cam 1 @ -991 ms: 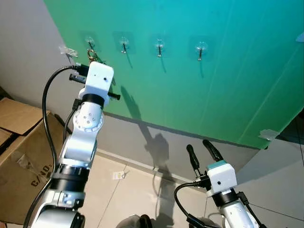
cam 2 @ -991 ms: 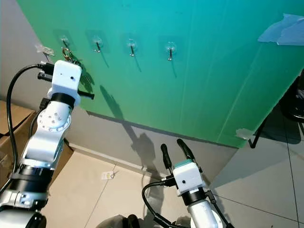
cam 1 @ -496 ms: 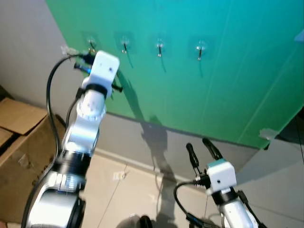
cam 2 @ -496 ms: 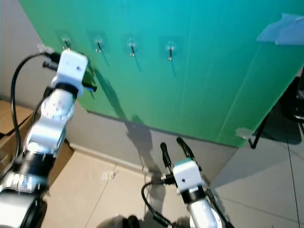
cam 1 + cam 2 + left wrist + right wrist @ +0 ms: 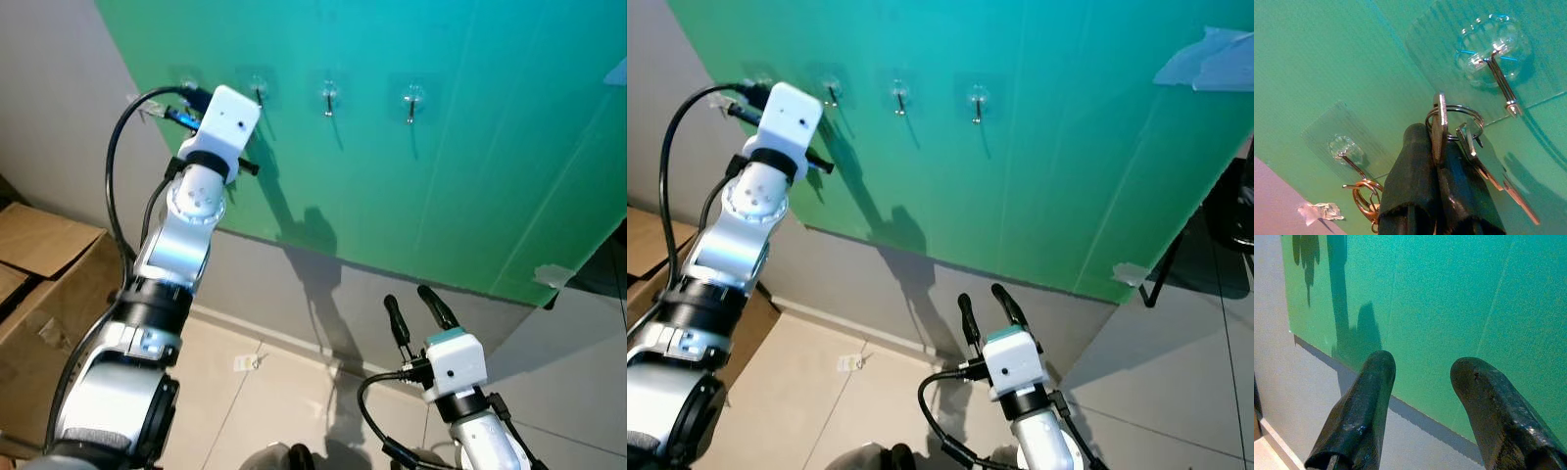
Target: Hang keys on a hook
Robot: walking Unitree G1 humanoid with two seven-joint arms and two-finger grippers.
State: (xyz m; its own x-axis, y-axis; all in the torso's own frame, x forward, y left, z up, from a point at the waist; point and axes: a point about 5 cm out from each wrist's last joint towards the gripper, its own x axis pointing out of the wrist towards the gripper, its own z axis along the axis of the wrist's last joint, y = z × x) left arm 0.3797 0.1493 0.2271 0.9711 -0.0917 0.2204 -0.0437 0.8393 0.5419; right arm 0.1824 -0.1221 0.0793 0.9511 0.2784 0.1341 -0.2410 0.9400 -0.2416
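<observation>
Keys (image 5: 1449, 128) hang on their ring, pinched between the left gripper's (image 5: 1436, 161) closed fingers, raised against the green board (image 5: 470, 166); a clear hook (image 5: 1497, 68) sits near, at two o'clock from the ring; another hook (image 5: 1347, 156) at eight o'clock carries a gold clasp (image 5: 1365, 200); the right gripper (image 5: 1422, 382) waits low at five o'clock, fingers spread apart, gripping nothing

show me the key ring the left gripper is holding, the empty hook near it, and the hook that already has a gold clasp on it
key ring (image 5: 1463, 117), left wrist view, on its silver loop.
empty hook (image 5: 1501, 83), left wrist view, on its metal shank.
hook with gold clasp (image 5: 1351, 163), left wrist view, on its metal shank above the clasp.
</observation>
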